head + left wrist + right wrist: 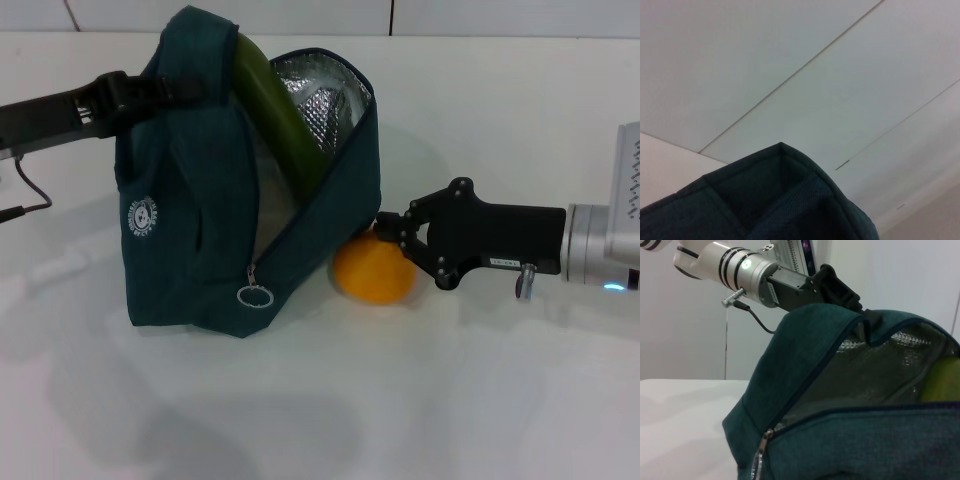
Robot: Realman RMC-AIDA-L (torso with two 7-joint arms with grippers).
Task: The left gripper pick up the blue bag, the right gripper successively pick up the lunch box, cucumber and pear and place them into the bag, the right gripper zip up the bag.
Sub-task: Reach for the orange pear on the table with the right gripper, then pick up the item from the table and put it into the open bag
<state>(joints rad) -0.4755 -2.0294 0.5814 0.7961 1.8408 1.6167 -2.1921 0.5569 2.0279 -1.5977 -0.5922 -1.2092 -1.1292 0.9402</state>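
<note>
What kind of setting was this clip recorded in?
Probably a lab or robot test bench, not a home kitchen: a bare white tabletop, plain white panelled walls, and only staged props, a dark teal fabric lunch bag and an orange-yellow pear.

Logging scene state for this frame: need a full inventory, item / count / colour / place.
blue bag: 1, dark teal-blue with silver foil lining, on the table left of centre, unzipped, top held up by the left gripper
zipper pull: 1, silver ring, low on the bag's front
cucumber: 1, dark green, standing slanted in the bag, tip sticking out of the opening
pear: 1, orange-yellow, on the table against the bag's right side
lunch box: not visible
table: 1, white
left gripper: 1, black, at the bag's top left, shut on the bag
right gripper: 1, black, fingers around the pear's upper right, grip not clear
</note>
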